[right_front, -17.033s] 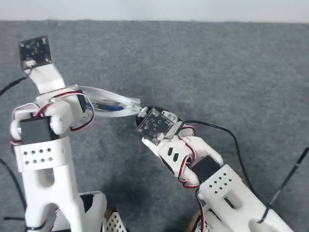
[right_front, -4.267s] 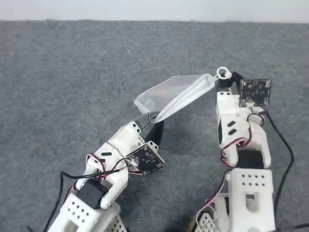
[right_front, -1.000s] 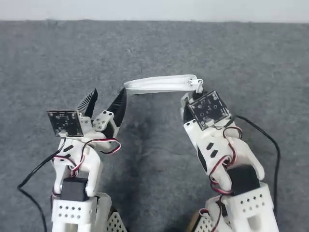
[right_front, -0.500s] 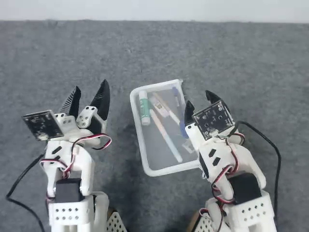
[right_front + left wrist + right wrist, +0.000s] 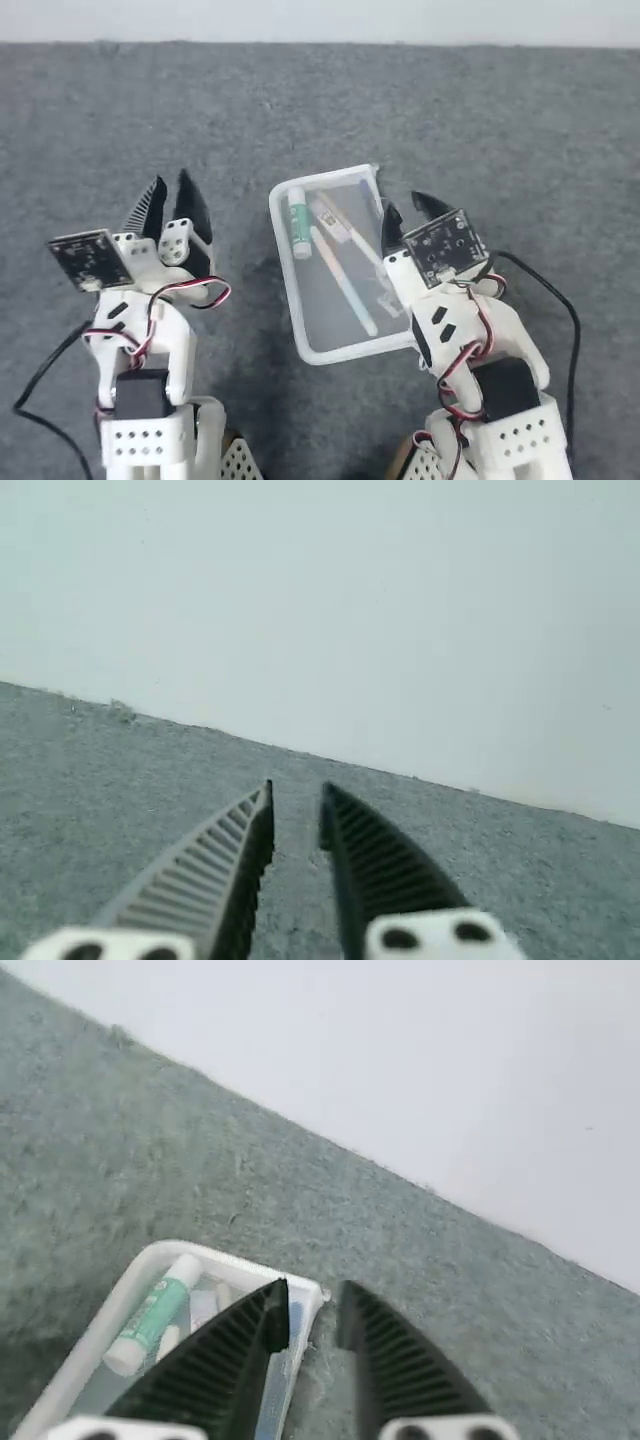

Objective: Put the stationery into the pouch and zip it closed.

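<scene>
The clear pouch (image 5: 330, 320) with a white zip border lies flat on the grey table between the two arms. Inside it are a green-and-white glue stick (image 5: 297, 222), a pale pen (image 5: 345, 285) and other small stationery. My right gripper (image 5: 405, 207) hovers just beside the pouch's far right edge, fingers a narrow gap apart and holding nothing. In the right wrist view the pouch (image 5: 128, 1282) and glue stick (image 5: 150, 1315) lie below the gripper (image 5: 312, 1295). My left gripper (image 5: 170, 188) stands well left of the pouch, narrowly open and empty, as the left wrist view (image 5: 297, 790) also shows.
Grey carpet-like table surface (image 5: 520, 130) stretches to a pale wall (image 5: 320, 20) at the back. Both arm bases (image 5: 145, 430) stand at the near edge.
The left gripper's fingers have drawn much closer together. The right gripper's fingers have narrowed slightly. Since a second ago the pouch has stayed flat on the table.
</scene>
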Robot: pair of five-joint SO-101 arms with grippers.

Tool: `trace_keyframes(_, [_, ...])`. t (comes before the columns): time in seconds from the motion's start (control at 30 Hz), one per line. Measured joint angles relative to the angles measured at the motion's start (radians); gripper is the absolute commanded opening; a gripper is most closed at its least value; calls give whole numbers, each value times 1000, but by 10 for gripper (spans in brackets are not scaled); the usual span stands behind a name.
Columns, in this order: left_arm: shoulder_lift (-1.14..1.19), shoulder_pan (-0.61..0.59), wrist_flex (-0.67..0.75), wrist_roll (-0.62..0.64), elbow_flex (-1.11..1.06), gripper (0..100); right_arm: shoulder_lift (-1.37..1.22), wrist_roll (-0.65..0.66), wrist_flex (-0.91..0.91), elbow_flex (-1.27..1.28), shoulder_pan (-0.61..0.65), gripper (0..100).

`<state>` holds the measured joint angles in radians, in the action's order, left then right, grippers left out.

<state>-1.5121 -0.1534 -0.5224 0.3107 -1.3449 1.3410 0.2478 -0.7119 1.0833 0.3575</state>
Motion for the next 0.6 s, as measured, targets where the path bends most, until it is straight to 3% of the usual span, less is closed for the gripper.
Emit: trace_keyframes(0.6, [0,80,6,-114,0,12,2,-219,296,169,-164,7])
